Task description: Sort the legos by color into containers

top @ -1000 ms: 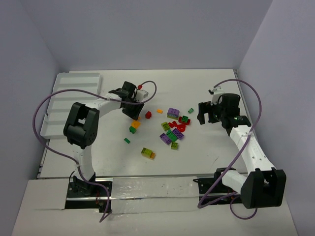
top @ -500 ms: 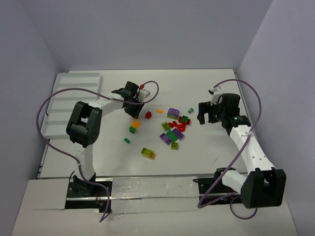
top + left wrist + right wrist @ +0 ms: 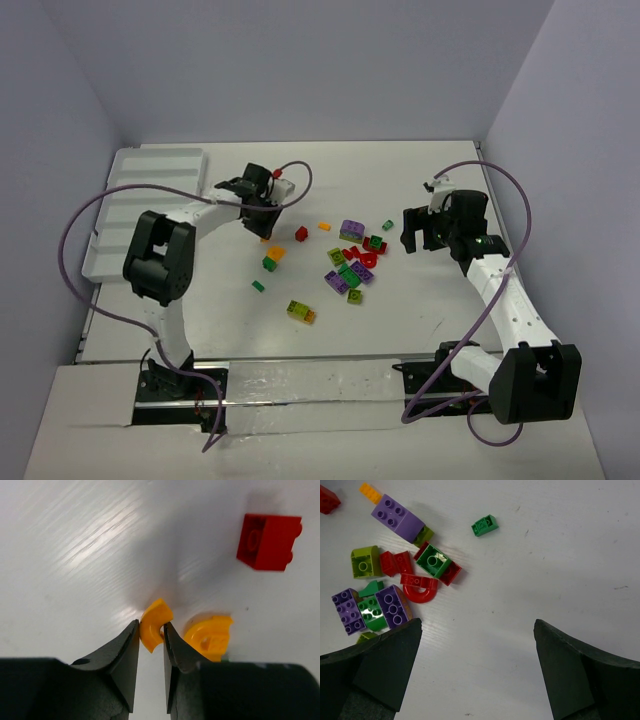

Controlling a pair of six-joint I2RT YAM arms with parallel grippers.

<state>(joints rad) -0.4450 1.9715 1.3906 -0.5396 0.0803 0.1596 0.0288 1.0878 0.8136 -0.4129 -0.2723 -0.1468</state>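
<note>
My left gripper (image 3: 262,214) is shut on a small orange curved lego (image 3: 155,624), pinched between its two fingertips just over the table. A second orange piece (image 3: 210,637) lies right beside it, and a red brick (image 3: 269,541) lies further off. My right gripper (image 3: 421,230) is open and empty over bare table, to the right of the main pile of legos (image 3: 350,266). That pile shows in the right wrist view with a purple brick (image 3: 397,516), a red arch (image 3: 419,589) and a small green brick (image 3: 485,526). The white compartment tray (image 3: 118,214) lies at the far left.
Loose legos lie apart from the pile: a green-and-orange stack (image 3: 272,258), a small green piece (image 3: 258,286), a lime-yellow brick (image 3: 300,311), a red brick (image 3: 301,233) and an orange piece (image 3: 325,226). Grey walls close in the table at the back and on both sides.
My left gripper has moved a little back and to the left, away from the green-and-orange stack, with the orange piece in it. The right arm has not moved.
</note>
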